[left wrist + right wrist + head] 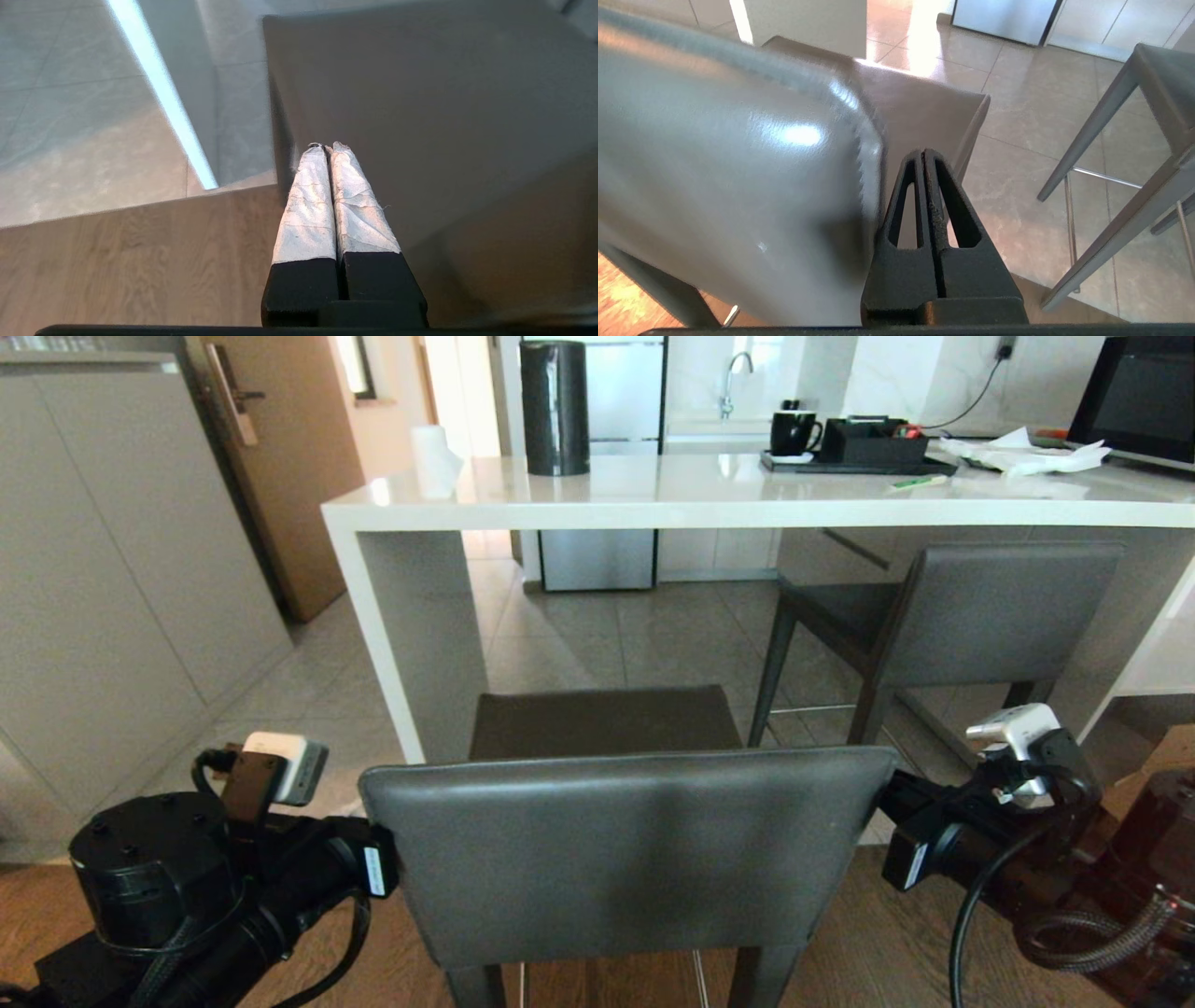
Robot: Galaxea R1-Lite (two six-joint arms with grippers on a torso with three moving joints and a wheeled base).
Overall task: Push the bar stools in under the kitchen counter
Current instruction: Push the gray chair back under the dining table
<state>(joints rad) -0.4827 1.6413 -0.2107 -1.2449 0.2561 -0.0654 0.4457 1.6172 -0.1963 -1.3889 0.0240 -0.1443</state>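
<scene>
The nearer bar stool [625, 849] stands in front of me, its grey backrest low in the head view and its seat [607, 719] pointing at the kitchen counter [747, 495]. My left gripper [328, 147] is shut, its white-wrapped fingers lying against the left edge of that backrest [420, 116]. My right gripper [923, 153] is shut and empty, close beside the backrest's right edge [738, 163]. In the head view the backrest hides only the left gripper's fingers. The second bar stool [980, 616] stands further right, its seat partly under the counter.
The counter's white slab leg [401, 635] stands just left of the near stool's seat. On the counter are a black cylinder [555, 406], a tray with a black mug [794, 432] and a monitor [1134, 397]. Grey cabinets [93, 569] line the left side.
</scene>
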